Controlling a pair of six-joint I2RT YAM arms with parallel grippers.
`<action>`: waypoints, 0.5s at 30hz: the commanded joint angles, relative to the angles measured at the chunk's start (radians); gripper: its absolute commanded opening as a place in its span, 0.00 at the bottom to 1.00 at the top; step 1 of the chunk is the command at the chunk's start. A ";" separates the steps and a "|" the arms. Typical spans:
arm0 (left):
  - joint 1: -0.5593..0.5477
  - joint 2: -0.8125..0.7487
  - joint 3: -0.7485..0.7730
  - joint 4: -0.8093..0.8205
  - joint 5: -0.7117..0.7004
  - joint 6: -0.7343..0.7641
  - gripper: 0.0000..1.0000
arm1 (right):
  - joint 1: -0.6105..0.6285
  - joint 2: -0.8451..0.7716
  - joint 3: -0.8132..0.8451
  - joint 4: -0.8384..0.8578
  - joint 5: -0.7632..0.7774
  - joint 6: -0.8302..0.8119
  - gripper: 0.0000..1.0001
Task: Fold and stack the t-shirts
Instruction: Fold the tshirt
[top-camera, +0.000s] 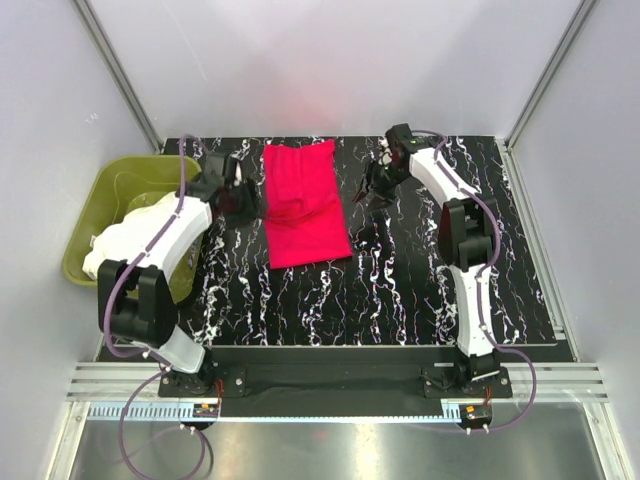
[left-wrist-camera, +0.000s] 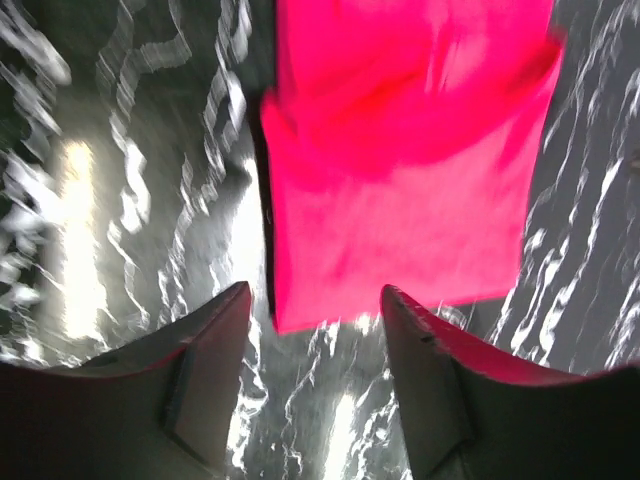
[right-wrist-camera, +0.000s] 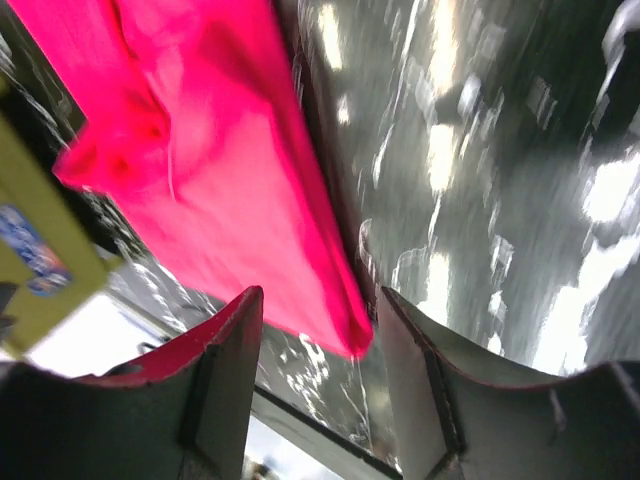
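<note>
A bright red t-shirt (top-camera: 303, 203) lies folded into a long rectangle on the black marbled table (top-camera: 400, 290), toward the back middle. My left gripper (top-camera: 246, 203) hovers at the shirt's left edge. In the left wrist view this gripper (left-wrist-camera: 315, 310) is open, with only table between its fingers and the red shirt (left-wrist-camera: 400, 180) just beyond the tips. My right gripper (top-camera: 368, 192) is off the shirt's right edge. It (right-wrist-camera: 320, 310) is open too, and a corner of the red shirt (right-wrist-camera: 220, 170) lies free past its fingertips. White t-shirts (top-camera: 100, 252) sit bunched in the tub, partly hidden by the left arm.
An olive-green plastic tub (top-camera: 110, 185) stands off the table's left edge, beside the left arm; its wall (right-wrist-camera: 40, 270) also shows in the right wrist view. White enclosure walls with metal posts surround the table. Both arm bases are on the near rail.
</note>
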 joint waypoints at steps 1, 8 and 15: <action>-0.043 -0.027 -0.146 0.137 0.082 -0.037 0.56 | 0.086 -0.190 -0.145 0.071 0.144 -0.034 0.55; -0.086 0.062 -0.163 0.257 0.125 -0.086 0.44 | 0.211 -0.151 -0.158 0.132 0.240 0.029 0.33; -0.086 0.188 -0.136 0.311 0.144 -0.093 0.33 | 0.263 -0.057 -0.140 0.281 0.161 0.118 0.15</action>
